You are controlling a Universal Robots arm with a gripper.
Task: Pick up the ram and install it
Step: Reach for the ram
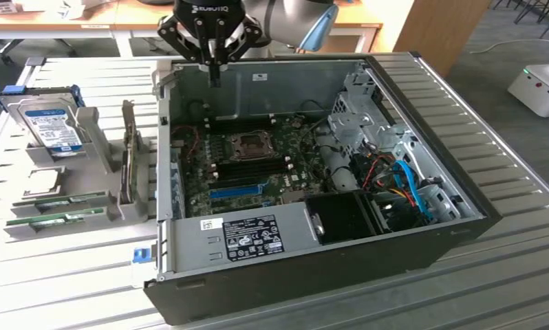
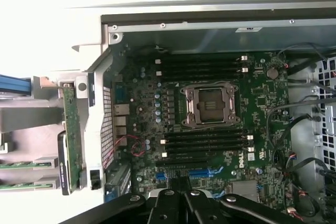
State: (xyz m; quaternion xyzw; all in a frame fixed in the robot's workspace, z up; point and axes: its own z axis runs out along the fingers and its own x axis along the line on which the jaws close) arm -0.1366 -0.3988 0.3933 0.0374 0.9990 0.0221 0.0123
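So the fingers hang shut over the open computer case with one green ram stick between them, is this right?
Not quite. The exterior view shows the fingers shut over the open computer case with nothing between them; one ram stick and the second stick both lie in the grey holder at the exterior view's left.

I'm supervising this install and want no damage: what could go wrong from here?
The gripper hangs shut and empty over the open case, whose CPU socket lies bare; a careless descent could strike it. The ram stick and its twin in the grey holder look alike, so the wrong one might get picked.
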